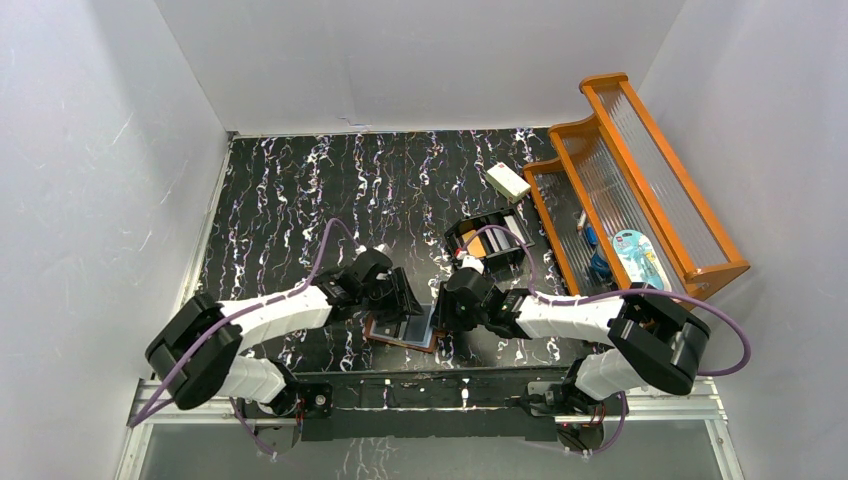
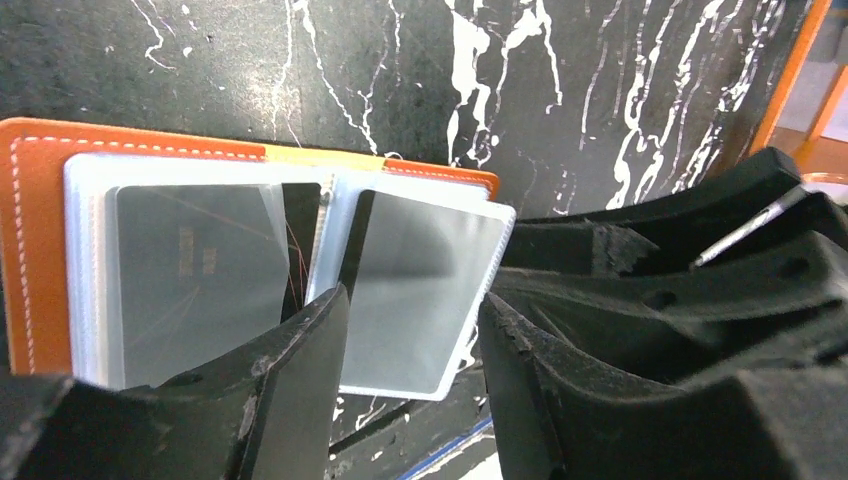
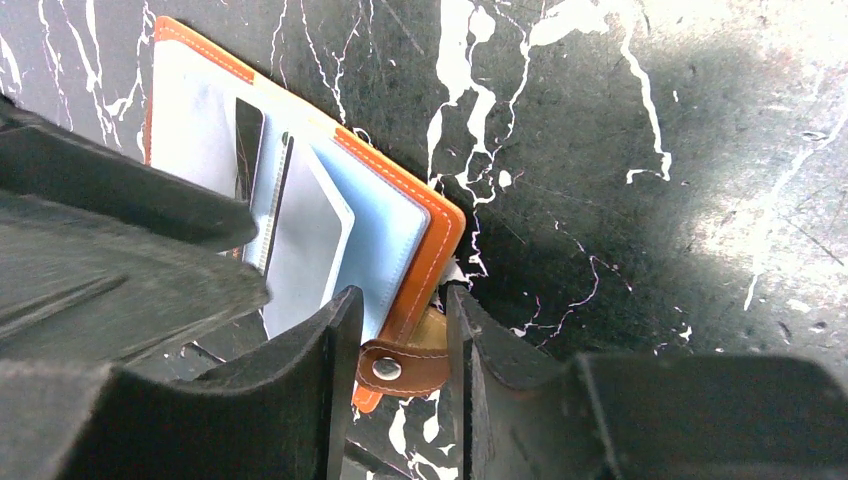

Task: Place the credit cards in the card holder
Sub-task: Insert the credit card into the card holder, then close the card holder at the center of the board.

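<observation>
Near the desk's point(image 1: 280, 200) front edge we see the holder point(image 1: 408, 328) lying open and flat, long axis left to right, its snap tab toward the right gripper point(image 3: 400, 305), which pinches that tab. Its clear point(image 2: 195, 265), grey-looking sleeves are empty. The left gripper point(image 2: 412, 303) straddles one; we cannot tell if it grips. Farther back, a black box point(image 1: 490, 238) holds orange and white cards point(image 1: 472, 243).

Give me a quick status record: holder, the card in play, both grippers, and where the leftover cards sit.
card holder: lying open, clear sleeves facing up
card in play: none; the tilted grey piece is a right-hand sleeve of the holder
left gripper: jaws part open around the tilted sleeve, holding no card
right gripper: pinching the holder's corner at the snap tab
remaining cards: in the black box, beyond the right gripper
</observation>
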`<state>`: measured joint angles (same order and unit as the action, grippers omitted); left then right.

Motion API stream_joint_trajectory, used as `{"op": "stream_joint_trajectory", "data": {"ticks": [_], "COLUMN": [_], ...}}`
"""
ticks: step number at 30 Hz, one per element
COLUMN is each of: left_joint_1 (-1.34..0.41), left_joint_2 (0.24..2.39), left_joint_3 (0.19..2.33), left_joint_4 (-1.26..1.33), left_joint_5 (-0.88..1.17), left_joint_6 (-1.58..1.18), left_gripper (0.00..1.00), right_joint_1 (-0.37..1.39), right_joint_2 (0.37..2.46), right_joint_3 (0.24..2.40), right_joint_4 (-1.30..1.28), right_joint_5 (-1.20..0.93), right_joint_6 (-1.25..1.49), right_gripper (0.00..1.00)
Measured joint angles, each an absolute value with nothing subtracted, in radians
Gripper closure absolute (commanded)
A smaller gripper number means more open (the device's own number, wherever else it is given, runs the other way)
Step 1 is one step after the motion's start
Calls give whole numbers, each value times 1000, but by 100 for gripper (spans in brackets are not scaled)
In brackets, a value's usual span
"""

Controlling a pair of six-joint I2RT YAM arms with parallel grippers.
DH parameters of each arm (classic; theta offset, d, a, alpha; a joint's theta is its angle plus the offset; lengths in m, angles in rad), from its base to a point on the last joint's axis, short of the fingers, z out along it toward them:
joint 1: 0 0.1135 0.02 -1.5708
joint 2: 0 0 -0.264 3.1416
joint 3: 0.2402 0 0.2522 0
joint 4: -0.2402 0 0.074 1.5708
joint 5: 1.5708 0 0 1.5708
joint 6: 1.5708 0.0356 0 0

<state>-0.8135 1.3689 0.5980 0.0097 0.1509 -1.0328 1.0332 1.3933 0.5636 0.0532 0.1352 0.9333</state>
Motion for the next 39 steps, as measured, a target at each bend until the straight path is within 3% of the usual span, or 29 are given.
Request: {"op": "stream_joint_trajectory", "data": {"ticks": [16, 29, 39], "left_joint_1": [-566, -501, -470], "left_joint_2": [1191, 1236, 1216], "left_joint_3": [641, 535, 452], "left_joint_4": [-327, -230, -64], "left_joint_5": [93, 268, 377], "left_joint_6": [-870, -839, -899], "left_gripper": [40, 36, 38], "right_joint_1": [1034, 1034, 1029], "right_joint_2": [1380, 1384, 1394], "right_joint_3": [582, 577, 573], "right_joint_4": [-21, -42, -25], "right_joint_5": [129, 138, 145], "right_joint_6": [939, 941, 940], "right_gripper": [54, 85, 90]}}
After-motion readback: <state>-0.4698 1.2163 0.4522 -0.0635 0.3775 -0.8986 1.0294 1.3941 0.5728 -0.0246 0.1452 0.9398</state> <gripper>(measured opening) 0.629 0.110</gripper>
